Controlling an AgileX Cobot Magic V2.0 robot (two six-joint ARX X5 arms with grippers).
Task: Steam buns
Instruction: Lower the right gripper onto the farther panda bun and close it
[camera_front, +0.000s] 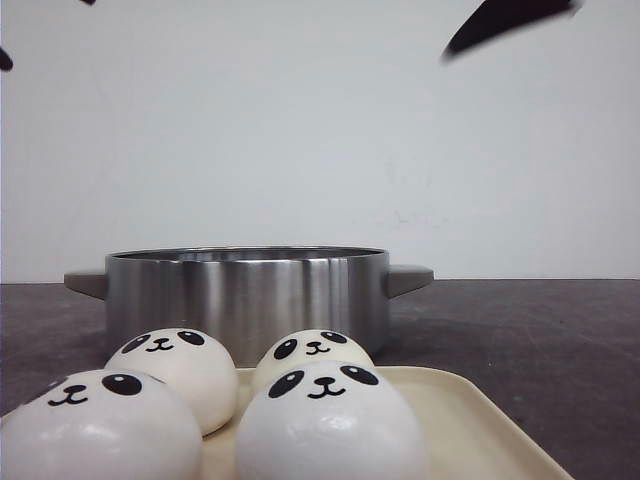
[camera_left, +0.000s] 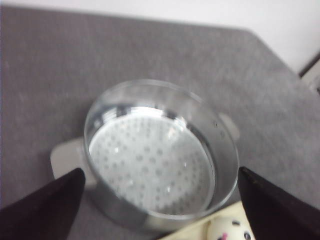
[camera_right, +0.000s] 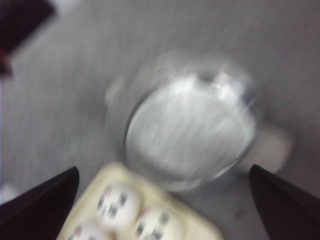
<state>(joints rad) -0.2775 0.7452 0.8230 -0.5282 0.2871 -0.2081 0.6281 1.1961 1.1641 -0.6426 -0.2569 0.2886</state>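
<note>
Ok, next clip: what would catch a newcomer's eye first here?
The four panda-faced buns crowd the foreground on a cream tray, nearest the camera. Just behind them stands a shiny steel steamer pot on the dark table; the left wrist view shows its perforated bottom holding nothing.

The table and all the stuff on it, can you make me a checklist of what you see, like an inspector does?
Surface: dark grey table, no spills seen.
Job's things: four panda buns, back left, back right, front left, front right, all on a cream tray. Steel steamer pot stands behind the tray; its holed floor holds nothing.
Clutter: nothing seen.
Grippers: left gripper open and holding nothing, above the pot; right gripper open and holding nothing, its view blurred.
Cables: nothing seen.
Surroundings: plain white wall behind the table.
</note>
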